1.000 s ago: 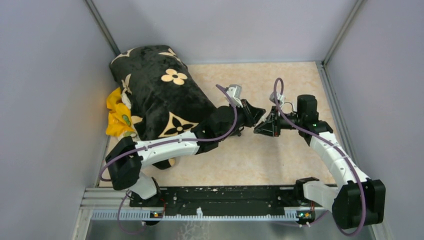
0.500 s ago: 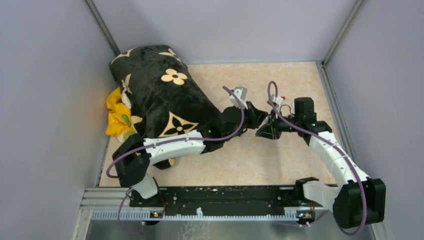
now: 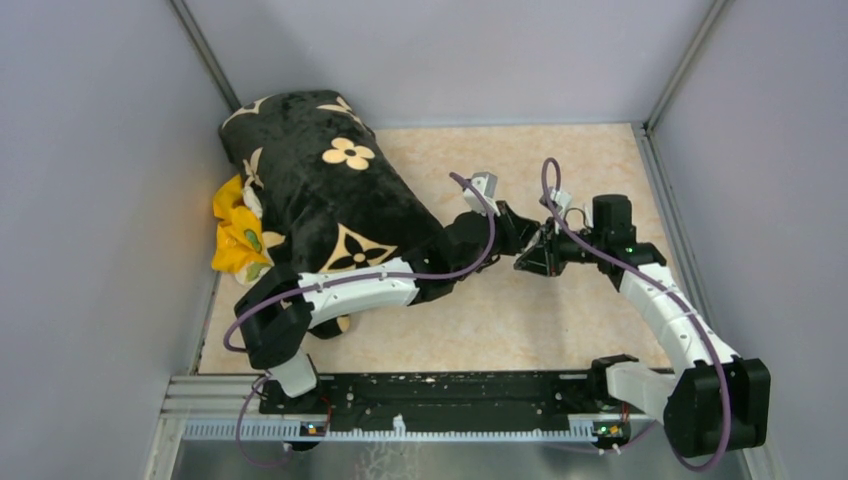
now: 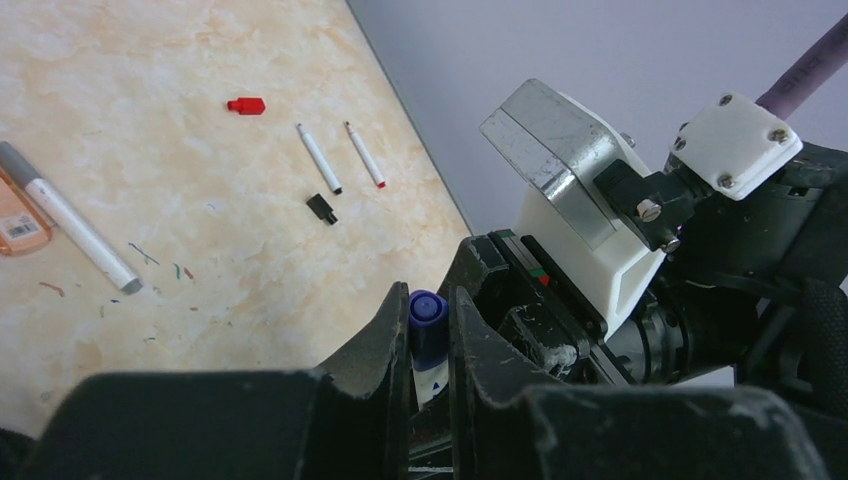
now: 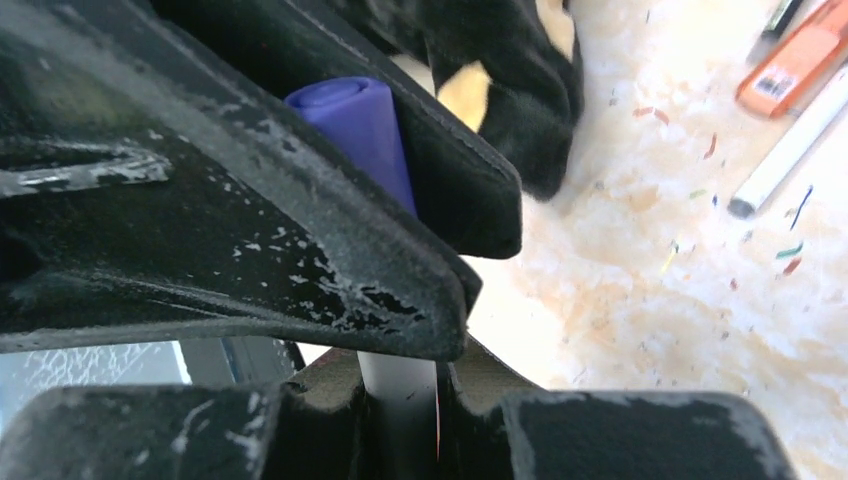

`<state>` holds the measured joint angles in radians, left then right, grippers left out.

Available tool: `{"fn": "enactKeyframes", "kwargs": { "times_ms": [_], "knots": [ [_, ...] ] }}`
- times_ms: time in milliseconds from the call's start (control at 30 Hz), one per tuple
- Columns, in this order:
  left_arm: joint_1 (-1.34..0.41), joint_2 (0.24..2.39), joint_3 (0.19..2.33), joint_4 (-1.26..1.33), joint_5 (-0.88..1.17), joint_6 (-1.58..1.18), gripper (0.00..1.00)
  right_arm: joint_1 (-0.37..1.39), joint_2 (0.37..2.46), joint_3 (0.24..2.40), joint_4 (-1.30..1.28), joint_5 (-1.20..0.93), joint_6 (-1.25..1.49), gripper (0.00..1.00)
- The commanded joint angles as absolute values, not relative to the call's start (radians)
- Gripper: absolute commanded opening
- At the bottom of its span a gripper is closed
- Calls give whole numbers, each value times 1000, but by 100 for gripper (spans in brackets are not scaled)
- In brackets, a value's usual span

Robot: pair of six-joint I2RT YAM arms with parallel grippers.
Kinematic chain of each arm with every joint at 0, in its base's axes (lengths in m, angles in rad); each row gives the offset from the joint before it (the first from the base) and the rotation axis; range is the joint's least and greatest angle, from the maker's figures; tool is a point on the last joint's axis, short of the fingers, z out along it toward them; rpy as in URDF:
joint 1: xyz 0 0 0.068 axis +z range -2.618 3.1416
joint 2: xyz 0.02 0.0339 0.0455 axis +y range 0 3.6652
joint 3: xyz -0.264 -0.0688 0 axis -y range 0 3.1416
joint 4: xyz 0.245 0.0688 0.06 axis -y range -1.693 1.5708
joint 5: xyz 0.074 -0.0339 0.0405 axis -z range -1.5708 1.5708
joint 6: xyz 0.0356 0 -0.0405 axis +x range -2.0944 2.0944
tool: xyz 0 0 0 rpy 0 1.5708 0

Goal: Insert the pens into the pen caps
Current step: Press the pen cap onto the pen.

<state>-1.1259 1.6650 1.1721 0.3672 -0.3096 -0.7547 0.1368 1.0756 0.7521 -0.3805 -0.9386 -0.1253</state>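
My two grippers meet tip to tip above the middle of the table, the left gripper [image 3: 522, 234] against the right gripper [image 3: 530, 258]. In the left wrist view my left gripper [image 4: 428, 302] is shut on a purple pen cap [image 4: 428, 318]. A white barrel shows directly under that cap. My right gripper [image 5: 400, 368] is shut on a pale pen barrel [image 5: 398, 400], which runs up behind the left finger toward the purple cap [image 5: 362, 130]. On the table lie a red cap [image 4: 246, 105], a black cap [image 4: 321, 208] and two thin white pens [image 4: 319, 158] [image 4: 365, 155].
A white marker with a grey end [image 4: 70, 215] lies beside an orange marker [image 4: 20, 222]; the right wrist view also shows the orange marker [image 5: 795, 65]. A black flower-patterned cloth bundle [image 3: 320, 190] and a yellow item [image 3: 235, 235] fill the left side. Grey walls enclose the table.
Both grippers have drifted slightly right while staying tip to tip. The left arm has stretched further out, and both grips stay the same.
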Motion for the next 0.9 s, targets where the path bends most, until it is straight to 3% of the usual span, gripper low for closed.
{"fn": "enactKeyframes", "kwargs": {
  "times_ms": [0,200,300,367,500,767,867],
  "knots": [
    [-1295,1734,1010,131,233,-845,0,91,1049,892,-29,-755,-115,0],
    [-1269,1664,872,293,332,-930,0,92,1033,899,-68,-703,-177,0],
    [-1272,1705,908,321,383,-926,0,86,1041,865,8,-927,-105,0],
    [-1287,1731,951,262,360,-893,0,86,1046,857,57,-1008,-66,0],
    [-1327,1742,1024,99,231,-859,0,87,1044,874,2,-863,-134,0],
    [-1292,1632,898,252,169,-911,0,93,1043,841,-22,-1071,-185,0],
    [-1278,1581,865,268,170,-903,5,95,1042,836,-20,-1104,-183,0]
  ]
}}
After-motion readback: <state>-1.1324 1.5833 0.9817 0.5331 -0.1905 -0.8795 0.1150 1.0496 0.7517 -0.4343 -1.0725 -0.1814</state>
